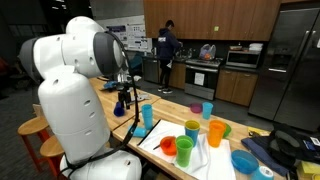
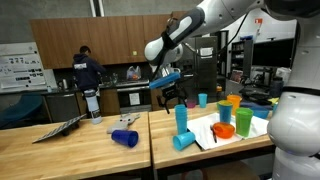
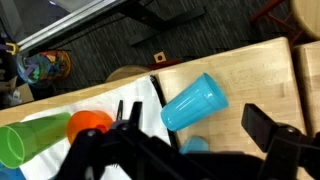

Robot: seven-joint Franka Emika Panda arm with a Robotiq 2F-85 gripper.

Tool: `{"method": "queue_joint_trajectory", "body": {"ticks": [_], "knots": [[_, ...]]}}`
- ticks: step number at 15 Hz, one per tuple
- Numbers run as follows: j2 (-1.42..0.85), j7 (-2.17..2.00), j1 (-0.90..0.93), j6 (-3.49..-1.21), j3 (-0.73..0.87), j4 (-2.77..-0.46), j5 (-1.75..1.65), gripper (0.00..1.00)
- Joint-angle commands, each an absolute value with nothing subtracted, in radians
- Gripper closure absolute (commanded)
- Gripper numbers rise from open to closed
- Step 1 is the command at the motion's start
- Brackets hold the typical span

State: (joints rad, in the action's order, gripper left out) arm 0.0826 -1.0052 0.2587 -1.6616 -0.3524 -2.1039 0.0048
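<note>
My gripper (image 3: 197,128) is open, with nothing between its fingers (image 3: 265,125). It hangs well above the wooden table (image 3: 250,80). Directly below it in the wrist view a light blue cup (image 3: 195,102) lies on its side at the edge of a white mat (image 3: 60,108). The top of an upright blue cup (image 3: 195,146) shows just beneath the gripper body. An orange cup (image 3: 90,124) and a green cup (image 3: 25,142) stand on the mat. In an exterior view the gripper (image 2: 168,92) is up and left of the upright blue cup (image 2: 181,116) and the lying one (image 2: 183,140).
More cups stand on the mat: orange (image 2: 224,130), green (image 2: 226,114), blue (image 2: 243,122). Another blue cup (image 2: 125,138) lies on the neighbouring table beside a dark tray (image 2: 60,128). A blue bowl (image 1: 245,160) sits near the table edge. A person (image 2: 88,75) stands in the kitchen behind.
</note>
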Motion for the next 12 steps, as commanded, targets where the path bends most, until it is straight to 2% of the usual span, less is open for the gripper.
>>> {"method": "queue_joint_trajectory", "body": {"ticks": [1, 12], "knots": [[-0.011, -0.940, 0.287, -1.646, -0.356, -2.034, -0.053, 0.00], [-0.186, -0.964, 0.341, -1.638, -0.327, -1.944, -0.154, 0.00]]}}
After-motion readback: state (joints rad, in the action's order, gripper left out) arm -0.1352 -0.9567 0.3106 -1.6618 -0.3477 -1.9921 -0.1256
